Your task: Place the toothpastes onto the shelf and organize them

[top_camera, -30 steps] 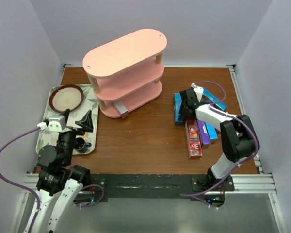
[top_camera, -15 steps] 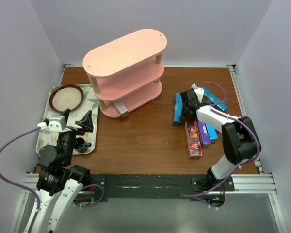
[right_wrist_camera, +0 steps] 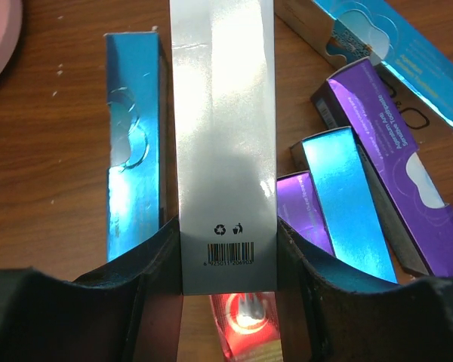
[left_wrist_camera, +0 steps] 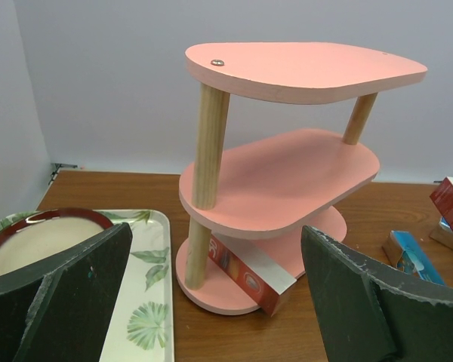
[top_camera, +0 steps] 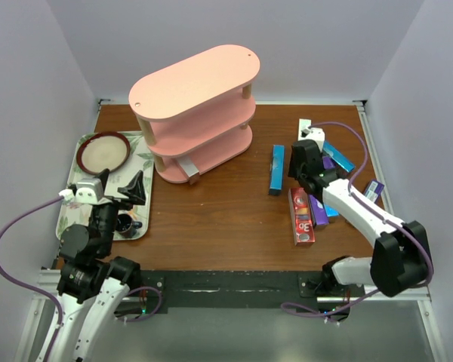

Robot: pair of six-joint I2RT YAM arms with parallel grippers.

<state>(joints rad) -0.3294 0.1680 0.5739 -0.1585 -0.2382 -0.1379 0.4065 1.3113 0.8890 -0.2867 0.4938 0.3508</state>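
Pinching toothpaste point(right_wrist_camera: 223, 113), right fingers point(right_wrist_camera: 128, 317) show barcode point(right_wrist_camera: 228, 255) wrist-side.

Pink shelf point(top_camera: 192, 105) stands left of centre on the table point(top_camera: 226, 219), with one box point(top_camera: 186, 167) on its bottom tier. Right gripper point(top_camera: 302, 160) hangs over the toothpastes point(top_camera: 311, 211) piled at right, a white box point(top_camera: 305, 125) jutting past it and a blue box point(top_camera: 276, 170) lying just left. Left gripper point(top_camera: 134, 188) is over the floral tray point(top_camera: 146, 162), fingers spread.
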